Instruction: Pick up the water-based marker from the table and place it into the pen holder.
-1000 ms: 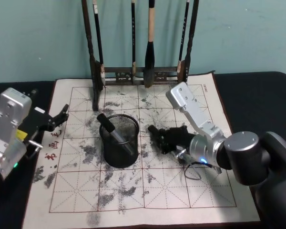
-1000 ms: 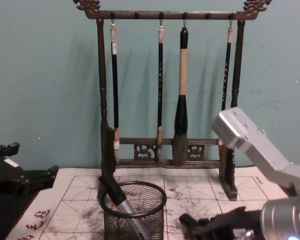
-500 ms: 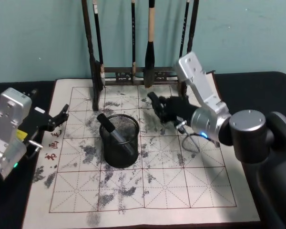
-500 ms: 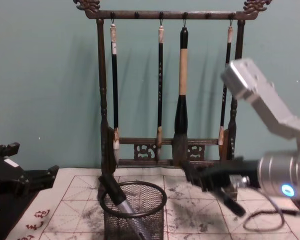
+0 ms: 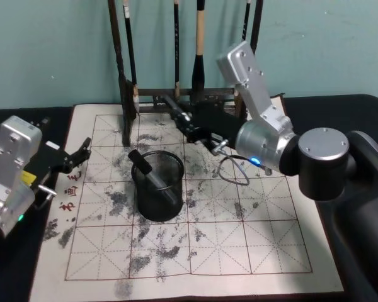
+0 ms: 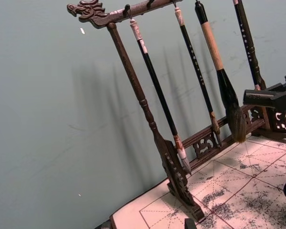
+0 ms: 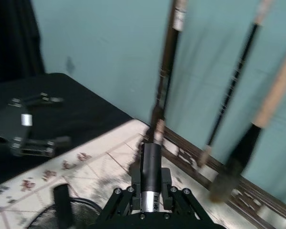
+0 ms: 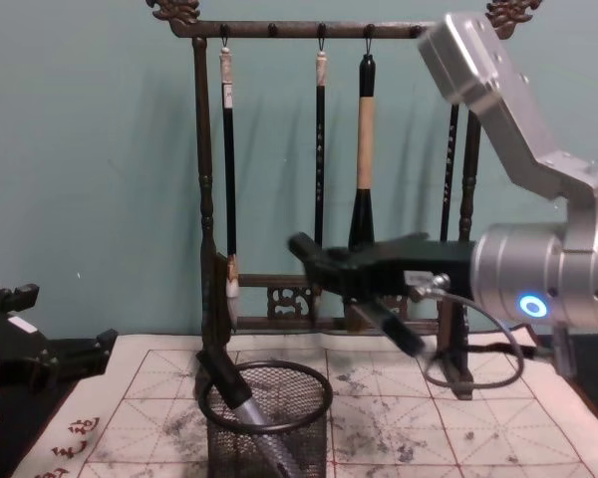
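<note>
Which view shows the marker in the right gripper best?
Right wrist view: the marker sits clamped in the right gripper, black cap and silver band plain. Chest view shows it side-on; head view from above; left wrist, just its end.

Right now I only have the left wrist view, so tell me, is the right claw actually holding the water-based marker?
Observer: Yes. The right claw is shut on a black and silver marker.
Operator: Where is the pen holder?
Observer: The round black wire-mesh pen holder stands on the ink-stained grid mat, lower than the claw and nearer the robot. The claw is raised close to the dark wooden brush rack.
Operator: Anything in the holder?
Observer: One dark marker leans inside it.
</note>
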